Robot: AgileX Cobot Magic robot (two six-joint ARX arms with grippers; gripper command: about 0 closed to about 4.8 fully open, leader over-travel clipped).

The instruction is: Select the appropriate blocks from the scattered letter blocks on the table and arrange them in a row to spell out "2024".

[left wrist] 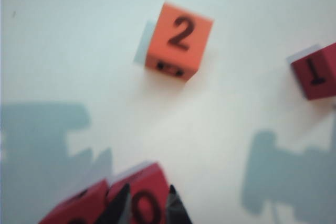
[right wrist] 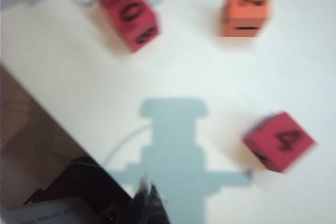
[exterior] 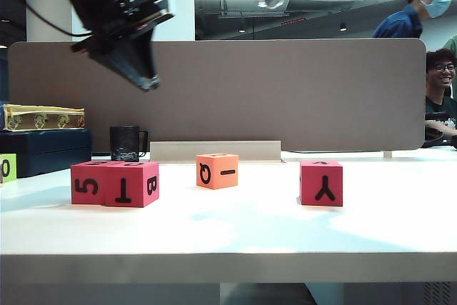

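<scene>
On the white table [exterior: 235,230], two pinkish-red blocks [exterior: 89,183] [exterior: 132,183] touch side by side at the left. An orange block [exterior: 217,171] sits in the middle and another red block [exterior: 321,183] at the right. My left gripper [exterior: 146,80] hangs high above the left pair, empty. In the left wrist view its tips [left wrist: 148,198] stand apart, framing the red 0 block [left wrist: 142,205] far below; the orange 2 block [left wrist: 178,40] lies beyond. My right gripper [right wrist: 147,195] is shut and empty, with the red 4 block [right wrist: 278,141], the orange block [right wrist: 247,9] and the red pair [right wrist: 131,11] on the table below.
A grey-brown divider panel [exterior: 285,91] closes the back of the table. A black mug [exterior: 126,143] stands before it at the left. A lime-green cube [exterior: 7,168] and a dark box [exterior: 43,149] sit at the far left. Two people [exterior: 439,83] are behind the panel at the right.
</scene>
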